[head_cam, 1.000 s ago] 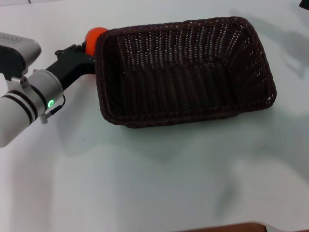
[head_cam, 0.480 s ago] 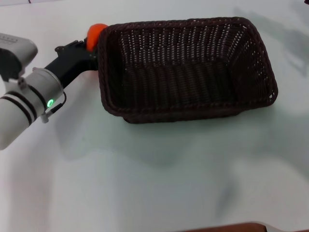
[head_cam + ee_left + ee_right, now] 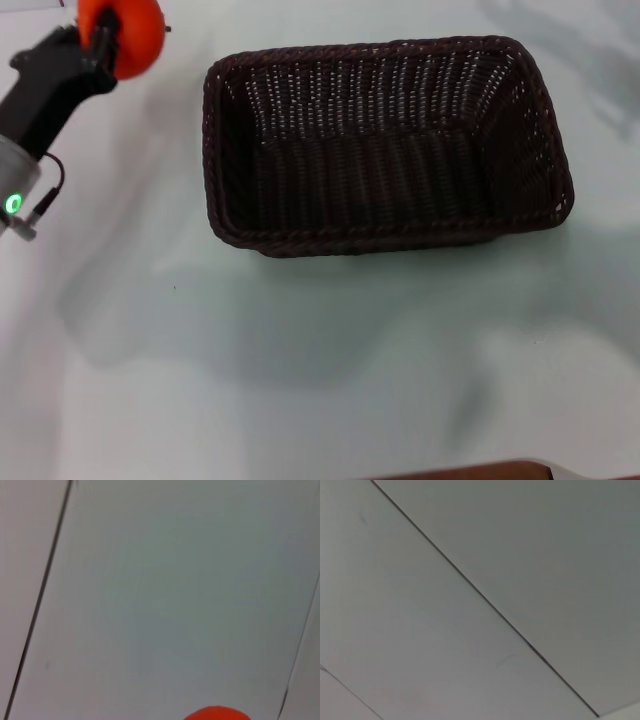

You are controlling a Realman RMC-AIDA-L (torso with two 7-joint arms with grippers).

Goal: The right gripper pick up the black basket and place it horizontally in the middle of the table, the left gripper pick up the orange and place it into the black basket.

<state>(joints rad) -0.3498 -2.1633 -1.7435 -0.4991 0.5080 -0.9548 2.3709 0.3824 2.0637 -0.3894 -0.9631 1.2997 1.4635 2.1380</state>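
Note:
The black basket (image 3: 385, 145) lies lengthwise on the white table (image 3: 300, 380), open side up and empty. My left gripper (image 3: 110, 35) is at the far left of the head view, to the left of the basket and raised above the table. It is shut on the orange (image 3: 125, 32). The orange's top edge also shows in the left wrist view (image 3: 216, 713). The right gripper is out of view; the right wrist view shows only pale flat panels.
A thin brown edge (image 3: 470, 470) runs along the near side of the table. The basket's rim stands well above the table surface.
My left gripper has lifted the orange from beside the basket's left end and carried it up and to the left. The basket has not moved in the last half second.

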